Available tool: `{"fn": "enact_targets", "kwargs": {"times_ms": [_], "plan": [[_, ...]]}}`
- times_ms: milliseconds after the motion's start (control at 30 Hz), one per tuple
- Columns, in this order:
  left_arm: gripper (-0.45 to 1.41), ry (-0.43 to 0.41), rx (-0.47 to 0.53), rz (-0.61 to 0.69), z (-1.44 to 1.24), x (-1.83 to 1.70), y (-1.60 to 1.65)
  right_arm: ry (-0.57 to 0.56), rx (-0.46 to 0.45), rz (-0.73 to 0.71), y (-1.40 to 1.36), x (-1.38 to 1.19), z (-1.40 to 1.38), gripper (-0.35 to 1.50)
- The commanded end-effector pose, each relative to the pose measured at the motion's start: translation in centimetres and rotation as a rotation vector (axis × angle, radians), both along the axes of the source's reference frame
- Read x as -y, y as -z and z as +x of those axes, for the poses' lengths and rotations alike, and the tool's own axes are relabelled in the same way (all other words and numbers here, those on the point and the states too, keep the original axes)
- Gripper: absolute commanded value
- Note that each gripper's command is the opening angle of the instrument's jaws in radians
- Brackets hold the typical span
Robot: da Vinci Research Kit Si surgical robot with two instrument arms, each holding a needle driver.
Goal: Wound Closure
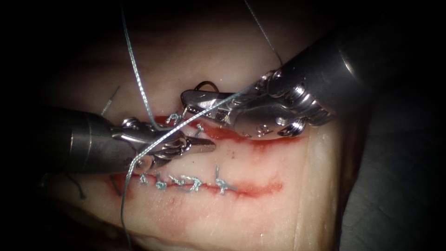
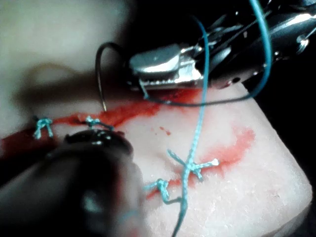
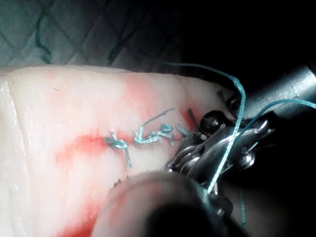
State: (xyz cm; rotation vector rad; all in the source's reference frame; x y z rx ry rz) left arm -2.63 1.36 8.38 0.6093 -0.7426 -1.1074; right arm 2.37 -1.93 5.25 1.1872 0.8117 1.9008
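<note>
Both hands at the upper cut; needle held in my right hand.

My right hand [image 1: 193,98] is closed on the needle [image 2: 101,74], gripping one end of its curve; the rest arcs clear above the tissue [image 1: 288,200], its point just over the red fluid [image 1: 232,135] at the upper cut [image 1: 260,140], not in the tissue. My left hand [image 1: 204,145] lies closed over that cut's left part; whether it grips anything I cannot tell. The thread [image 1: 137,69] drapes across both hands. The lower cut [image 1: 260,188] carries knotted stitches [image 1: 186,182].
</note>
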Motion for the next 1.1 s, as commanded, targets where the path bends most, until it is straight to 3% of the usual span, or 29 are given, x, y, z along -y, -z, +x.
{"fn": "enact_targets", "kwargs": {"times_ms": [33,233,533,1100], "plan": [[-0.45,0.001,0.000,-0.002,-0.06,0.00,-0.05,-0.036,-0.030,0.038,-0.04,-0.02,0.09,-0.35],[-0.45,-0.033,-0.021,0.014,-0.07,0.05,-0.10,-0.096,-0.089,0.121,0.00,-0.08,0.05,-0.35],[-0.45,-0.047,-0.040,0.020,-0.08,0.07,-0.13,-0.123,-0.102,0.162,0.02,-0.09,0.03,-0.35],[-0.45,-0.052,-0.045,0.021,-0.06,0.08,-0.13,-0.110,-0.060,0.219,-0.04,-0.01,0.09,-0.35]]}}
